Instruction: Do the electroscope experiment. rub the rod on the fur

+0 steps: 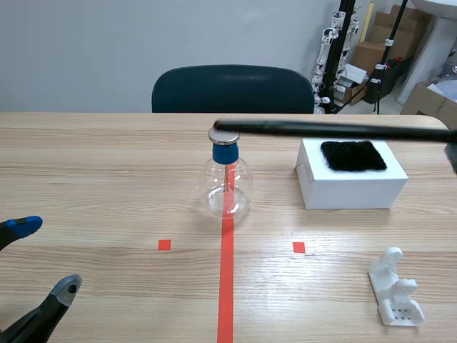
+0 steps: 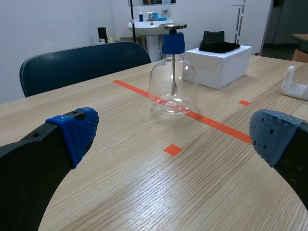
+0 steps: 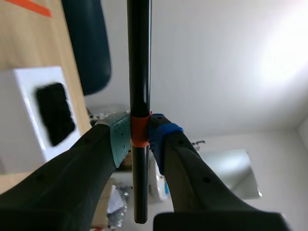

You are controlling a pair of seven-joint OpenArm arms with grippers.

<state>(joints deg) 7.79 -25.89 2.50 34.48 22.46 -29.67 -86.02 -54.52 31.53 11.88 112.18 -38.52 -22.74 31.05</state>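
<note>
I work over a pale wooden surface [image 1: 107, 164] marked with orange-red tape. A dark chair [image 1: 232, 89] stands at 12 o'clock beyond its far edge, with cardboard boxes [image 1: 428, 100] on the floor toward 2 o'clock.

The glass electroscope [image 1: 227, 187] stands mid-surface on the tape line. At its 3 o'clock is a white box [image 1: 350, 191] with the black fur [image 1: 353, 155] lying on top. A white stand [image 1: 395, 289] lies near 4 o'clock.

My right gripper [image 3: 139, 137], rolled onto its side, is clamped on the black rod [image 1: 321, 129] at its orange band. The rod runs level above the fur, clear of it. Its tip is over the electroscope's metal disc, and I cannot tell whether they touch.

My left gripper [image 2: 175, 132] hangs low at 8 o'clock, spread wide and holding nothing.
</note>
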